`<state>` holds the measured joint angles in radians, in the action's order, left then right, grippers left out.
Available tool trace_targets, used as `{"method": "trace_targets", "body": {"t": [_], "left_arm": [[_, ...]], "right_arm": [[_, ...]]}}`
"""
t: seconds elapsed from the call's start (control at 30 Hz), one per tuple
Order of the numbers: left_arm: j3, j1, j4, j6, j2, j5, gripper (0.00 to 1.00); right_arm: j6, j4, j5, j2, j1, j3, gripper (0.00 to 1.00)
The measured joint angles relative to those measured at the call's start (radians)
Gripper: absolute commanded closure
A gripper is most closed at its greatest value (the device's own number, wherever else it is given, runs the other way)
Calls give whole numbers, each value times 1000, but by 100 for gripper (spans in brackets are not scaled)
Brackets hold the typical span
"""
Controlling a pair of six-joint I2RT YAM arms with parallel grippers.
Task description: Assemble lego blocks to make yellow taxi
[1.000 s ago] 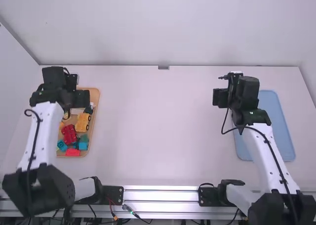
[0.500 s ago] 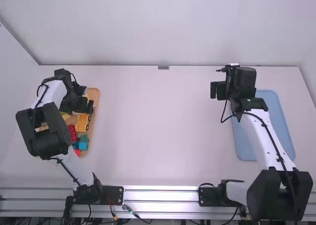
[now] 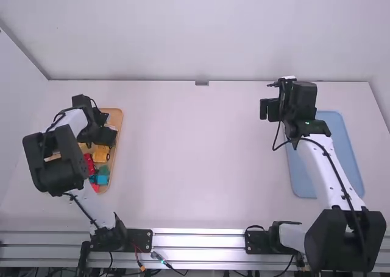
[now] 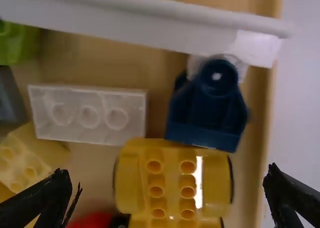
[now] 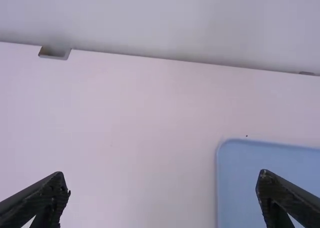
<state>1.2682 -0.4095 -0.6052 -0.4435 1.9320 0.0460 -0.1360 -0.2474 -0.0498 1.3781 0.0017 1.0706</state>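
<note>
Evidently, the left gripper (image 3: 109,137) is open, its fingers spread wide with nothing between the tips; it is over the wooden tray (image 3: 119,120) at the left of the high view. The right gripper (image 3: 268,110) is likewise open and holds nothing, at the upper right of the high view, near the blue tray (image 3: 341,161).

The yellow wheeled block (image 4: 172,180) lies in the wooden tray, left of centre in the high view. Its long axis runs up that view, roughly along the tray's long side, stud side up, wheels at the flanks; which end is the front cannot be told.

At one end of it, in the left wrist view, is a dark blue piece (image 4: 207,107). Just beside are a white block (image 4: 89,115) and, set at a slant, a yellow studded block (image 4: 27,158). A white bar (image 4: 145,20) crosses the tray, with a white patch (image 4: 257,46) near its end. A green block (image 4: 17,41) lies farther out.

Red blocks (image 3: 89,162) and a light blue block (image 3: 102,179) occupy the tray's lower part in the high view. Both trays are on the white table (image 3: 195,161).
</note>
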Motion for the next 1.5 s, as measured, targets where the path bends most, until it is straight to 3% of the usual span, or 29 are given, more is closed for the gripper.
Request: {"method": "trace_targets", "body": {"t": [0.33, 0.77, 1.03, 1.1, 1.13, 1.17, 1.2, 1.23, 1.5], "left_arm": [[-30, -157, 13, -48, 0, -164, 2], [-34, -127, -5, 102, 0, -116, 1], [-89, -127, 74, 189, 0, -82, 1], [-96, -124, 78, 193, 0, -82, 4], [-97, -123, 79, 197, 0, -82, 23], [-97, -123, 81, 203, 0, -82, 30], [-97, -123, 86, 208, 0, -86, 43], [-97, -123, 88, 211, 0, -86, 47], [-97, -123, 98, 220, -3, -90, 53]], "right_arm": [[1, 5, 0, 0, 0, 0, 1], [-24, 13, 0, 0, 44, 0, 1], [-53, 24, -1, 0, 45, 0, 1], [-54, 24, -2, 0, 38, 0, 1], [-55, 24, -2, 0, 34, 0, 1], [-55, 24, -2, 0, 33, 0, 1], [-51, 24, 1, 0, 32, 0, 1], [-52, 24, 1, 0, 31, 0, 1], [-52, 24, 0, 0, 31, 0, 1]]}}
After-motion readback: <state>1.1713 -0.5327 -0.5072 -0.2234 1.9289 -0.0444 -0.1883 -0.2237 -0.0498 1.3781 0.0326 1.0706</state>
